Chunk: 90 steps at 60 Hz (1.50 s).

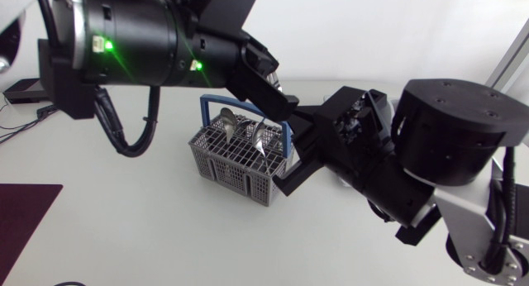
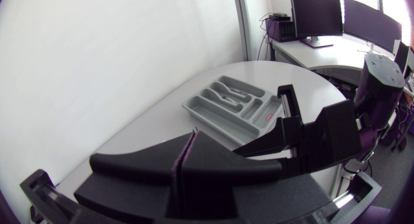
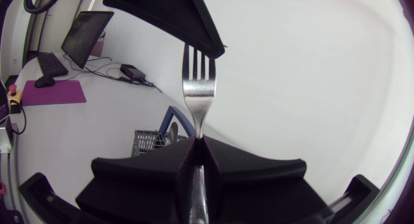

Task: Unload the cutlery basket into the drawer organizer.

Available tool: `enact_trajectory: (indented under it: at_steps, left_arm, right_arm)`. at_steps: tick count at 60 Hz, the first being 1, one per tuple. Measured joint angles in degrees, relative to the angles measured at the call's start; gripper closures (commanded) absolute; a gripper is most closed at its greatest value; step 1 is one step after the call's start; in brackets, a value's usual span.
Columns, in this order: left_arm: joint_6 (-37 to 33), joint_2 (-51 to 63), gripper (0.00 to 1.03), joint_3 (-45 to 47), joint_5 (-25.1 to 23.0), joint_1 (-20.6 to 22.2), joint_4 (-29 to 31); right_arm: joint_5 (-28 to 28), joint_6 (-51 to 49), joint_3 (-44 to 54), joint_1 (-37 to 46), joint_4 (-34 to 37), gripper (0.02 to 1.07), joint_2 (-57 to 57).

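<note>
The grey cutlery basket (image 1: 216, 164) with a blue handle stands mid-table and holds two spoons (image 1: 263, 139). My right gripper (image 3: 194, 149) is shut on the handle of a fork (image 3: 198, 88), tines pointing up, above the basket's (image 3: 150, 143) right side. My left gripper (image 1: 283, 107) is shut, and its tip meets the fork's tines. It does not grip them. In the left wrist view its fingers (image 2: 213, 162) lie together with nothing showing between them. The right gripper (image 2: 304, 130) is just ahead. Beyond it lies the grey drawer organizer (image 2: 206, 112) with cutlery inside.
A dark purple mat (image 1: 25, 216) lies at the table's front left edge. Both arms cross above the basket, and my right arm (image 1: 446, 145) hides the table to the basket's right.
</note>
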<state>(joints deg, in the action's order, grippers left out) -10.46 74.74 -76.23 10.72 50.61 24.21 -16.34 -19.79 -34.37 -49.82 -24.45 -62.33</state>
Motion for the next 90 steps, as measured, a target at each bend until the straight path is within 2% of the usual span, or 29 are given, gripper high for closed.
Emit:
enact_trajectory:
  at_steps: [14, 26, 31, 34, 35, 36, 37, 39, 47, 55, 61, 70, 77, 90]
  left_arm:
    - [0.0, 0.0, 1.0, 0.0, 0.0, 0.0, 0.4]
    - [0.0, 0.0, 0.91, 0.0, 0.0, -0.2, 0.5]
    - [0.0, 0.0, 0.82, 0.0, 0.0, -0.2, 0.9]
    - [0.2, 0.0, 0.69, 0.0, -0.2, -0.2, 1.0]
    - [0.2, 0.0, 0.68, 0.0, -0.2, -0.2, 1.1]
    - [0.2, 0.0, 0.47, 0.0, -0.3, -0.2, 1.3]
    - [0.2, 0.0, 0.4, 0.0, -0.2, -0.2, 1.4]
    - [0.2, 0.0, 0.32, -0.5, -0.2, -0.2, 1.3]
    - [0.2, -0.3, 0.17, -2.8, -0.1, -0.8, 0.7]
    - [0.2, -0.9, 0.12, -3.0, 0.9, -1.1, 0.8]
    - [0.1, -1.4, 0.1, -3.0, 1.7, -1.4, 0.7]
    - [-1.4, -2.4, 0.1, -2.4, 3.3, -1.4, -1.6]
    - [-3.6, -3.3, 0.1, 0.3, 6.7, 0.0, -4.0]
    - [-6.5, -4.3, 0.1, 6.4, 9.2, 1.3, -7.3]
  right_arm:
    - [0.2, 0.0, 0.0, 0.0, 0.0, 1.01, -0.4]
    - [0.5, 0.0, 0.0, 0.0, 0.2, 1.01, -0.4]
    - [0.6, 0.0, 0.0, 0.0, 0.6, 1.01, -0.4]
    - [0.7, 0.0, 0.0, 0.0, 1.0, 1.01, -0.4]
    - [0.9, 0.0, 0.0, 0.0, 1.2, 1.01, -0.4]
    - [0.9, 0.0, 0.0, 0.0, 1.3, 1.01, -0.4]
    - [1.2, 0.0, 0.0, 0.0, 2.1, 1.01, -0.4]
    - [1.4, 0.0, 0.0, 0.0, 3.9, 1.01, -0.4]
    - [1.6, 0.0, 1.8, 0.0, 7.2, 1.01, -0.1]
    - [2.2, 0.0, 2.7, 0.7, 10.5, 1.01, 1.8]
    - [4.6, 0.0, 2.7, 5.0, 14.2, 1.01, 4.7]
    - [10.7, 0.0, 2.7, 17.1, 19.1, 1.01, 7.0]
    - [16.2, 0.2, 2.6, 27.6, 21.1, 1.01, 6.5]
    - [24.8, 0.7, -0.9, 44.3, 21.5, 1.01, -2.6]
